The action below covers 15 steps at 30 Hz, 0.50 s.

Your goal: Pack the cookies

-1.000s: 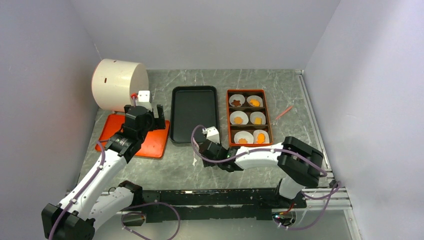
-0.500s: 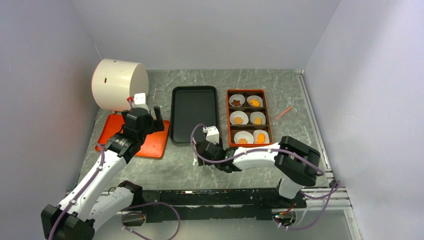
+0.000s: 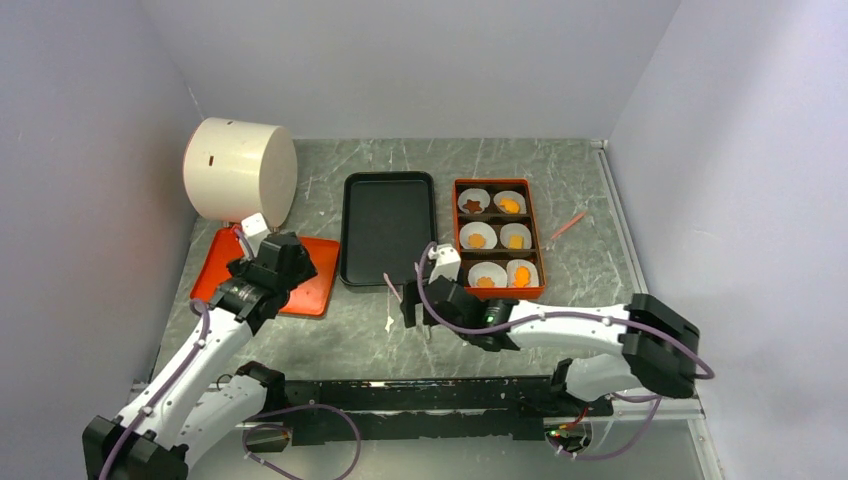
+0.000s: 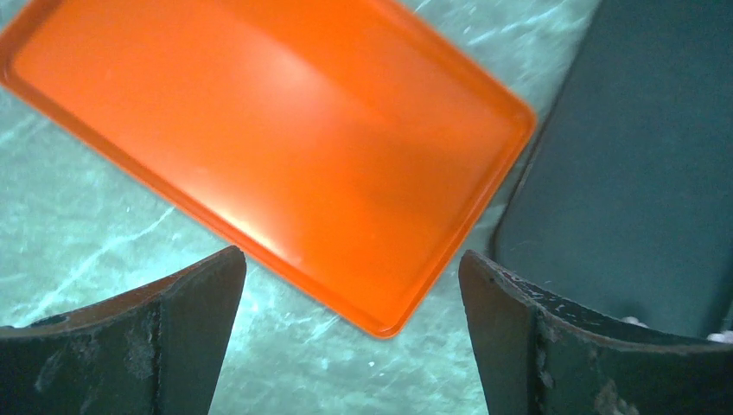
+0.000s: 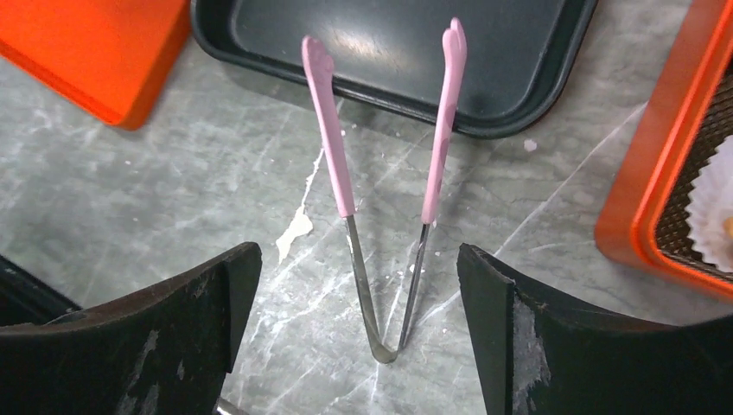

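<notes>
Grey marbled desk (image 3: 480, 160) under me: my left arm (image 3: 200, 340) stretches over a corner of the orange tray (image 4: 285, 156), jaws spread wide, holding nothing. My right arm (image 3: 560, 325) bends leftward, jaws parted above the pink tongs (image 5: 327, 130) lying flat; the cookies (image 3: 478, 240) sit in the red box (image 3: 456, 235), rightward.

On the grey marbled table (image 3: 480, 160), a black tray (image 3: 388, 230) has a flat orange tray (image 4: 259, 130) just left of it, a white drum (image 3: 238, 168) beyond that, a red compartment box (image 3: 492, 181) of paper cups just right, and pink-tipped tongs (image 5: 331, 147) at its near edge, tips over the rim.
</notes>
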Tool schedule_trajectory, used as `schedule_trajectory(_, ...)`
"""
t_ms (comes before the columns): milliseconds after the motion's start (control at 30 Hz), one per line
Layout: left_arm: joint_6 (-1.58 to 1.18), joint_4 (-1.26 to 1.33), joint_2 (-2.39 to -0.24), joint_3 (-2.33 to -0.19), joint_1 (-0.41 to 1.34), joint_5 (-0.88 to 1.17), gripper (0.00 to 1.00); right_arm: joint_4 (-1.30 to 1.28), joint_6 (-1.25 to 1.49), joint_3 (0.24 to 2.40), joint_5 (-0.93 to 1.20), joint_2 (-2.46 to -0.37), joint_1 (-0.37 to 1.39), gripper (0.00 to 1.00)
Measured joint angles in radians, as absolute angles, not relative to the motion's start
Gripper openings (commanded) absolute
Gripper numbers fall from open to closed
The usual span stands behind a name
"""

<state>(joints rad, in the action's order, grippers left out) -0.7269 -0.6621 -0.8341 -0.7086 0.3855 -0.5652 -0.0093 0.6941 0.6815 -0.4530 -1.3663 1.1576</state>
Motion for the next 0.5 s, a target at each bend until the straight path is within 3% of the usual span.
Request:
schedule_trajectory(267,-0.899,-0.687,-0.892,-0.610,0.361,-0.565,0.98,0.059,0.615,0.550,-0.474,-1.126,1.158,0.89)
schedule_trajectory(500,-0.995,-0.686,-0.899,-0.568,0.284,-0.563,0.98,0.113,0.577,0.460,-0.489,-1.038,1.158,0.90)
